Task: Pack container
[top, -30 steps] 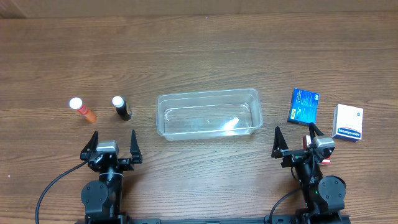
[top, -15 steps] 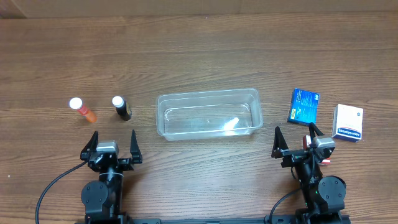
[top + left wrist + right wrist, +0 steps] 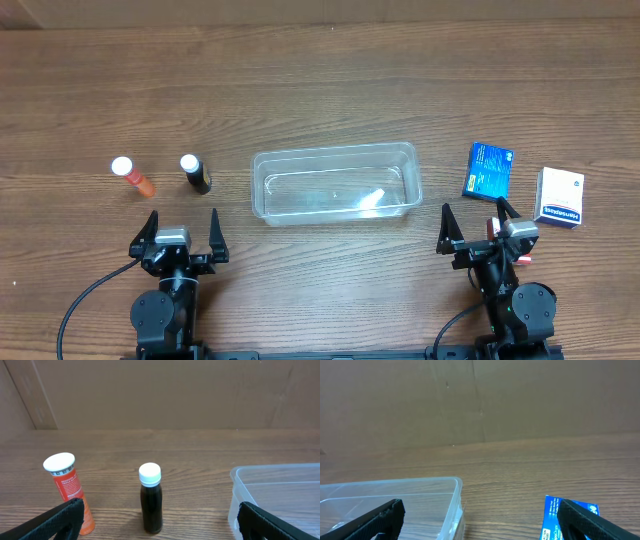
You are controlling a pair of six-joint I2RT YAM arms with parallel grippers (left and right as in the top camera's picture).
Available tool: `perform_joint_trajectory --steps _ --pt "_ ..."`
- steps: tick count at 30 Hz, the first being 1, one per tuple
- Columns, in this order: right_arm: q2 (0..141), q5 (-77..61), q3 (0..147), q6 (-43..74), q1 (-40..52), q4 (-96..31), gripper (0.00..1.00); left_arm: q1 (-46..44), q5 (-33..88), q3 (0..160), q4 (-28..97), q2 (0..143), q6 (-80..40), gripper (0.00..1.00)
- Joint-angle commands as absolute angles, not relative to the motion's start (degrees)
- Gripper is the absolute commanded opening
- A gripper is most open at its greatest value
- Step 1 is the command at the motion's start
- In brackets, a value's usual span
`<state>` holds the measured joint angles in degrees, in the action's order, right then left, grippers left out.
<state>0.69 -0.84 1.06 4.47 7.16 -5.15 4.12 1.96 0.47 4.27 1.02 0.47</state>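
Your clear container [image 3: 335,184] sits mid-table, well ahead of both arms. The left gripper [image 3: 182,216] and right gripper [image 3: 474,208] are spread wide, holding nothing. A red object [image 3: 523,259] hides mostly beneath the right arm, and both wrist views crop the container.

1. Orange tube [image 3: 131,175] and dark bottle [image 3: 195,173], both white-capped, stand apart toward the left edge of the counter [image 3: 320,80]
2. Blue box [image 3: 488,170] and white box [image 3: 560,197] lie toward its right edge

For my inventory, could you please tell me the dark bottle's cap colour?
White cap on the small dark bottle; left wrist view shows it best.
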Motion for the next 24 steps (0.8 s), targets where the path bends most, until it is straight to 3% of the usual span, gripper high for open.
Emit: perform_joint_trajectory --steps 1,9,18,24 --pt "0.6 -1.6 0.5 4.7 7.1 -4.8 1.0 3.8 2.3 0.3 4.1 1.1 1.7 1.0" --pt "3.5 -2.2 3.6 10.9 7.1 -8.5 1.0 3.8 2.6 0.3 4.3 1.1 1.3 1.0" --pt "27.3 -3.2 35.6 11.0 7.1 -34.1 1.0 3.7 2.6 0.3 4.3 1.1 1.0 1.0" --pt "47.4 -4.6 52.3 10.9 7.1 -50.3 1.0 3.7 5.2 1.0 5.4 1.1 -16.4 1.0"
